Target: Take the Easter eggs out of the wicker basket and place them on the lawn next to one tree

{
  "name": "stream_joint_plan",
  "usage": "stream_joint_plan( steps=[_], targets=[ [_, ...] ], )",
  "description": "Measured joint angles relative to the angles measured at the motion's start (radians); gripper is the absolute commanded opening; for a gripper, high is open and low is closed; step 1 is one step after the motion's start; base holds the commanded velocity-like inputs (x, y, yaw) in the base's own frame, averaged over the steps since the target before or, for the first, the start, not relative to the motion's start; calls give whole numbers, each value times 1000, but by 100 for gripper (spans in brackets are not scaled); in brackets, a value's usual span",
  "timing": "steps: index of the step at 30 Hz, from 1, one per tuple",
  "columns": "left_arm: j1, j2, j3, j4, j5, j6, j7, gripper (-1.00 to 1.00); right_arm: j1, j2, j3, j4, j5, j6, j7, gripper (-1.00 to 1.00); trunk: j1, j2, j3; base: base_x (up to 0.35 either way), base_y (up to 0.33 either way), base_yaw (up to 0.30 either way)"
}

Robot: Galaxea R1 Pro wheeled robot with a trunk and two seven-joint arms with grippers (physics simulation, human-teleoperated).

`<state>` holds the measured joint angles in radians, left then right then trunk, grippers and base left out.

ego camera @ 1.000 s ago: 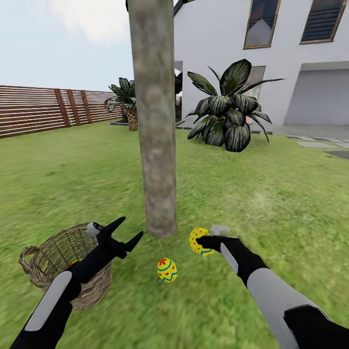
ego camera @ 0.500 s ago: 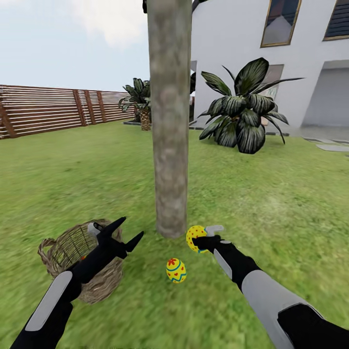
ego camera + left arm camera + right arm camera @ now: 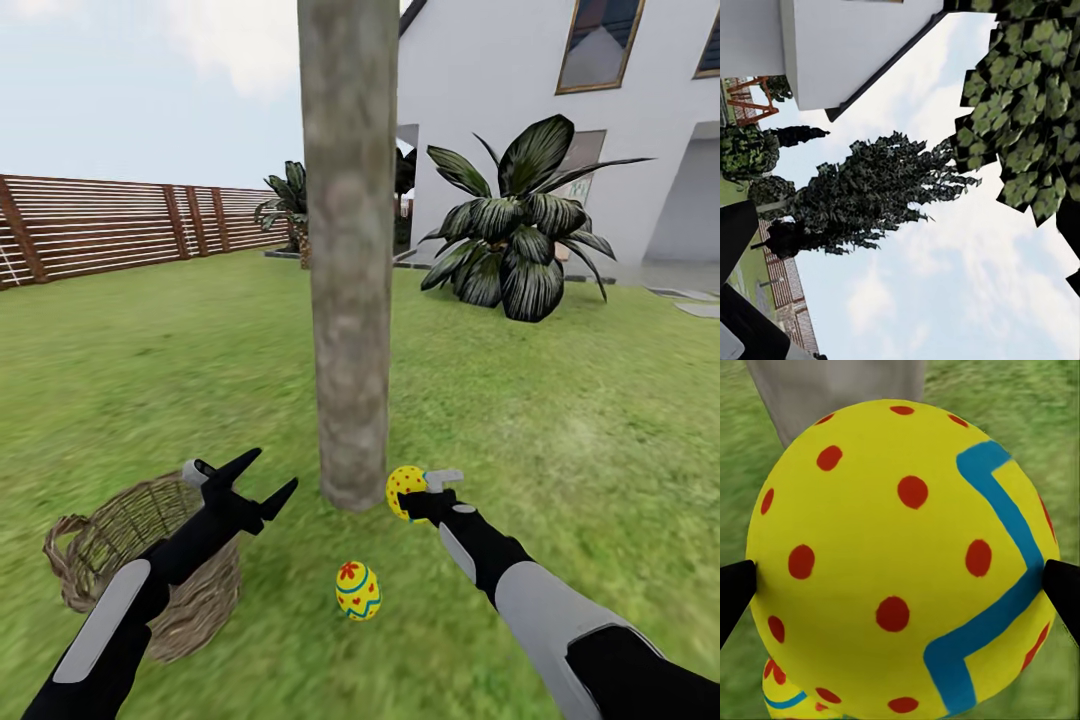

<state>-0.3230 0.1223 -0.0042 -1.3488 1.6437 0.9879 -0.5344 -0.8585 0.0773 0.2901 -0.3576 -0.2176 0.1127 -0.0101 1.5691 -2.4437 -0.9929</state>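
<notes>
- Lawn (image 3: 150,370): flat green grass across the head view, running back to a brown slat fence (image 3: 110,225) on the left and a white house (image 3: 480,100) on the right.
- Tree (image 3: 350,250): thick grey-beige mottled trunk, upright, centre of the head view, base on the grass. Same trunk shows blurred behind the egg in the right wrist view (image 3: 832,390).
- Broad-leaved plant (image 3: 520,240) stands by the house wall, well behind the trunk; a smaller one (image 3: 290,205) sits near the fence corner.
- Left wrist view looks skyward: dark-foliage tree (image 3: 862,199), blocky green leaves (image 3: 1027,97), house wall corner (image 3: 847,45).
- Wicker basket (image 3: 95,545): on the grass at lower left, well apart from the trunk, tilted slightly, loop handle on its left rim. Can't tell what is inside; the left arm crosses its right side.
- Left gripper (image 3: 258,480): above the basket's right rim, jaws spread wide, nothing between them.
- Right gripper (image 3: 420,492): clamped on a red-dotted egg (image 3: 405,487), just beside the trunk base on its right. In the right wrist view the dotted egg (image 3: 900,562) sits between both dark fingertips (image 3: 735,592), blue zigzag facing the camera.
- Second egg (image 3: 358,591): red flower, blue zigzag, standing on the grass in front of the trunk, near it, between the two arms. A sliver of patterned egg also shows under the held one in the right wrist view (image 3: 791,694).
</notes>
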Motion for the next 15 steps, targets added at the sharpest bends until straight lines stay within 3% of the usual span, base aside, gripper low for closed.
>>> stream_joint_plan(
  steps=[9,11,15],
  targets=[
    [0,-2,0,-3,2,1,-1,100,1,0,0,1,0,-1,0,-100,0,0,0,10,-4,0],
    [0,-2,0,-3,2,1,-1,100,1,11,3,16,3,-3,0,-100,0,0,0,0,0,0],
    [0,-2,-1,-11,2,2,-1,100,1,18,7,27,6,-4,0,-100,16,-28,-12,0,0,0]
  ],
)
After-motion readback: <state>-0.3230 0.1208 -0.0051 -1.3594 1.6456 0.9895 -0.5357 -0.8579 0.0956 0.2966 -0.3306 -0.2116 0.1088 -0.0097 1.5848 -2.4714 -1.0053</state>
